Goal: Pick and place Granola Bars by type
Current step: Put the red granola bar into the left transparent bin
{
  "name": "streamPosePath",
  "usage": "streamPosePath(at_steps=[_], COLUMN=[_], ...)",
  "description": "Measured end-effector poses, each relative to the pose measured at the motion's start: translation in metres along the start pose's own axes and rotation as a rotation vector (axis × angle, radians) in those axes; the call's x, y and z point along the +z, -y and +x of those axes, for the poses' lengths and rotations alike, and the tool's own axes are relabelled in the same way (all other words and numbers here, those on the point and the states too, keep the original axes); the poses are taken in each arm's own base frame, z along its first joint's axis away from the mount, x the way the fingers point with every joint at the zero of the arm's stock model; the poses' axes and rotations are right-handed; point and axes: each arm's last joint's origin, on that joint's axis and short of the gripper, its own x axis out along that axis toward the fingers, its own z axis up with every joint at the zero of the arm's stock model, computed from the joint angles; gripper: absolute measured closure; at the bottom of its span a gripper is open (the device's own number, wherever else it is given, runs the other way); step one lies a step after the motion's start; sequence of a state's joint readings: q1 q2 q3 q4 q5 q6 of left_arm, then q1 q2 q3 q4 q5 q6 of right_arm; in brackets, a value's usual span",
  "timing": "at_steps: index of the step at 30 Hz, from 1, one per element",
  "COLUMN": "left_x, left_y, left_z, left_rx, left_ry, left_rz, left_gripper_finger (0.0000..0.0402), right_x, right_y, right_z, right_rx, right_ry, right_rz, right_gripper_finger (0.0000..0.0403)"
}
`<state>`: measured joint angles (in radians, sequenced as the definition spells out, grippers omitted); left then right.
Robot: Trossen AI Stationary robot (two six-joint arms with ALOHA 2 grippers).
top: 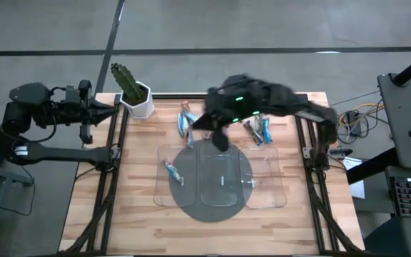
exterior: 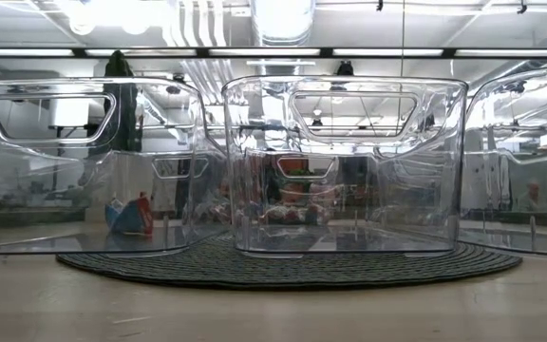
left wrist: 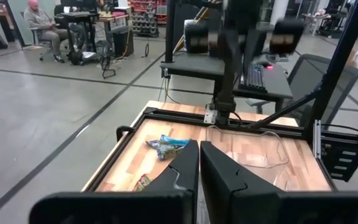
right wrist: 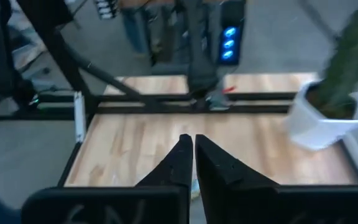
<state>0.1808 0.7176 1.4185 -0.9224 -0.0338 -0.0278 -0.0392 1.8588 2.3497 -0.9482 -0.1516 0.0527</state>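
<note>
The right pincer (top: 220,137) reaches out over the middle of the wooden surface (top: 127,207), its arm blurred in the high view. In the right wrist view its two dark fingers (right wrist: 180,163) stand almost together with only a thin slit between them; a sliver of blue shows at their tips, but I cannot tell whether they have hold of anything.

Granola Bars lie on both sides of this pincer. Just to its left, towards the potted cactus (top: 133,89), is a small heap of blue-wrapped bars (top: 185,121). Just to its right, partly under the arm, lies another cluster of blue bars (top: 259,130).

Below the pincer, nearer the front edge, three clear plastic trays stand side by side on a round grey mat (top: 212,210). The left tray (top: 161,187) holds one blue and red bar (top: 172,171); the low view shows it resting on the tray floor. The middle tray (top: 221,203) sits directly in front of the pincer, and the right tray (top: 271,198) stands beside it.

The left pincer (top: 104,113) waits off the left edge of the surface, near the cactus pot, its fingers (left wrist: 185,171) nearly closed and holding nothing.
</note>
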Motion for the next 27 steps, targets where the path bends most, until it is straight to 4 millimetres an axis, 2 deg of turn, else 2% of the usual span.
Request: streamPosePath(at_steps=[8,12,16,23,27], left_x=[0.014,0.019,0.023,0.027,0.027], left_y=[0.001,0.002,0.002,0.004,0.005], left_z=[0.028,0.042,0.060,0.089,0.103], left_rx=[0.000,0.004,0.008,-0.017,-0.018], left_ry=[0.050,0.063,0.064,0.064,0.051], left_rz=[0.037,0.051,0.009,0.024,0.045], left_gripper_finger=[0.0402,0.0402,0.0402,0.0402,0.0402], right_x=[0.007,0.000,-0.005,-0.014,-0.023], right_y=[-0.016,-0.020,-0.023,-0.024,-0.025], right_z=[-0.092,-0.124,-0.142,-0.156,-0.171], right_rx=[-0.207,-0.289,-0.316,-0.318,-0.317], right_ry=[0.078,0.063,0.046,0.026,0.039], right_rz=[-0.044,-0.028,-0.012,-0.028,-0.024], right_gripper_finger=[0.0394,0.0394,0.0394,0.0394,0.0394])
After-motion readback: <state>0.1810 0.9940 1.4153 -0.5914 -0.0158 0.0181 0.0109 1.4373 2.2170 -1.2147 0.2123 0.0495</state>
